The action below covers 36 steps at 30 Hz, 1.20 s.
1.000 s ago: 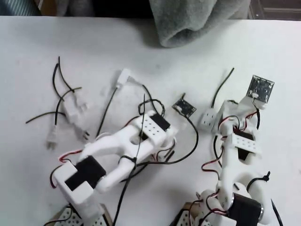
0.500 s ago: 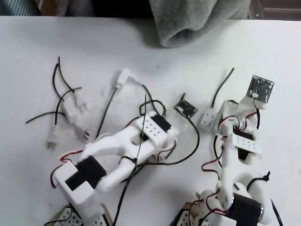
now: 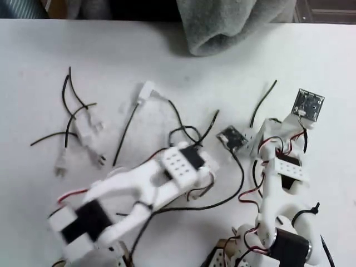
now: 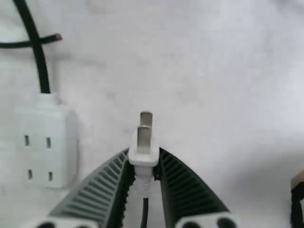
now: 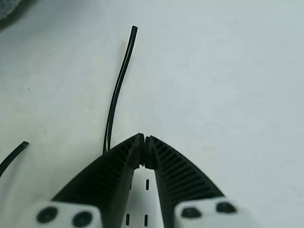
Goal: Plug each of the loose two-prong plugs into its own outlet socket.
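Note:
My left gripper [image 4: 144, 159] is shut on a white two-prong plug [image 4: 144, 142], whose prongs point forward over the bare table. A white outlet block [image 4: 45, 142] with a black cord lies flat on the table close beside the plug. In the high view the left arm [image 3: 178, 161] lies across the middle of the table, its wrist end next to the outlet block [image 3: 252, 136]. My right gripper [image 5: 143, 142] is shut, tips touching, directly over another outlet block [image 5: 137, 199]. That block's black cord [image 5: 118, 85] runs away from it.
Several loose plugs with black cords lie at the left [image 3: 61, 164] [image 3: 100, 160] [image 3: 92, 129]. Another white piece with a cord [image 3: 146, 89] sits farther back. A grey cloth [image 3: 233, 28] hangs over the table's far edge.
The left arm has shifted only a little, and its wrist end still sits next to the outlet block. The right arm has stayed put.

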Available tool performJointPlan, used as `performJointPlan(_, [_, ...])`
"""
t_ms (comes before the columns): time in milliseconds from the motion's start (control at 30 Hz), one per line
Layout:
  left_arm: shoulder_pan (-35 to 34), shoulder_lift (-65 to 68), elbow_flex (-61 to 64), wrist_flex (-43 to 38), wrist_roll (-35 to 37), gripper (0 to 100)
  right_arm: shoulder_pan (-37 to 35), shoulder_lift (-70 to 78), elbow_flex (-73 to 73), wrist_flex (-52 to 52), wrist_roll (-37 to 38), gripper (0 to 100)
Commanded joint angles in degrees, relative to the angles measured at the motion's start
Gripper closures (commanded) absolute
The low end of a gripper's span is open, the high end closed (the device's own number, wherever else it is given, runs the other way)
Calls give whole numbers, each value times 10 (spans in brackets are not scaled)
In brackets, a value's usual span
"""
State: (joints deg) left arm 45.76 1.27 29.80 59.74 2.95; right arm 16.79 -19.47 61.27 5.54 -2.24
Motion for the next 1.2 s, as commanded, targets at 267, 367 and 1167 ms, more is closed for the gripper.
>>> performJointPlan(267, [-67,-496,359,-307,-3,978,-5,-3,-25,1,-3,978])
performJointPlan(367, [-66,-600,456,-401,-3,978,-6,-3,-25,1,-3,978])
performJointPlan(1167, [-64,-1004,675,-440,-68,978,-210,-291,-103,255,84,978])
